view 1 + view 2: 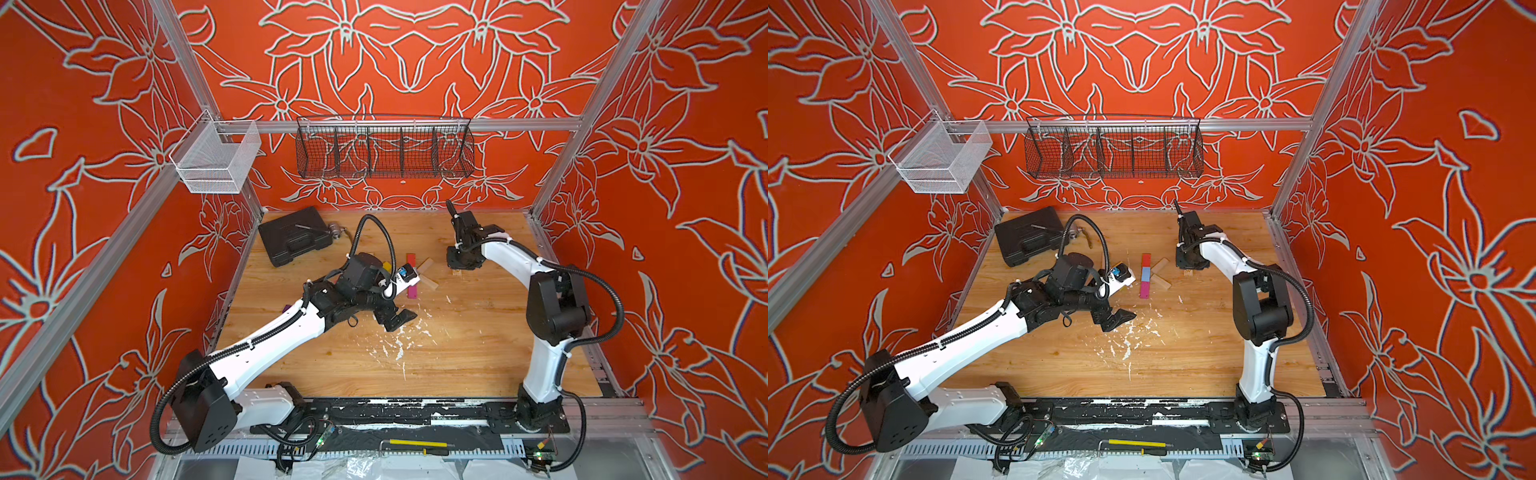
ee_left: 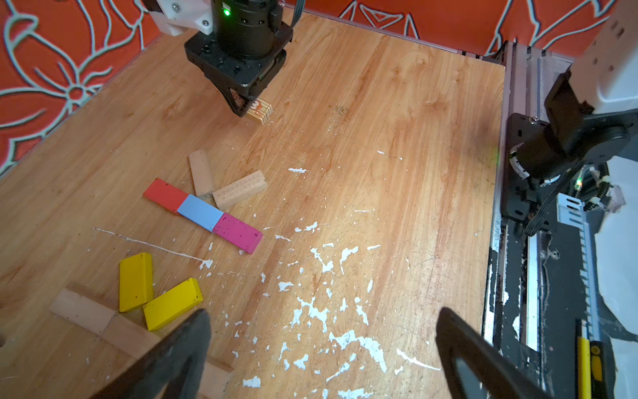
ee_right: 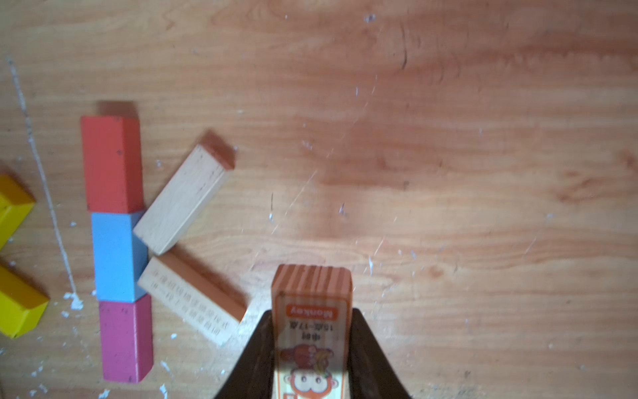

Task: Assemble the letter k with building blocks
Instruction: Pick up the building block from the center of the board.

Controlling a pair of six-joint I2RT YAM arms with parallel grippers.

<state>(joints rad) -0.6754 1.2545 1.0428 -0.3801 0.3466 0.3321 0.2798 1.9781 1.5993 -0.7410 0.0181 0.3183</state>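
Blocks not yet used lie farthest left on the wooden table (image 2: 379,103): a yellow block (image 2: 135,281) close against a second yellow block (image 2: 172,304), with pale wood bars (image 2: 83,311) just beside them. Near these spares the left gripper (image 2: 324,313) hangs over the paint-flecked boards, jaws spread wide and holding nothing.

Next comes the letter itself. Its stem is a red block (image 3: 111,164), a blue block (image 3: 115,255) and a magenta block (image 3: 126,340) laid end to end in a straight line. Two pale pieces branch off to the right from the blue block: the upper arm (image 3: 183,197) and the lower leg (image 3: 188,304), which has print on it. Both meet the stem near its middle, so the k already reads as formed.

Farthest right, just beside the lower leg's tip, the right gripper (image 2: 247,103) is clamped narrowly on a printed Monkey block (image 3: 311,331). Whether that block's end touches the table cannot be told. It looks like the start of another k's stem, so what comes next seems to be setting it down and letting go
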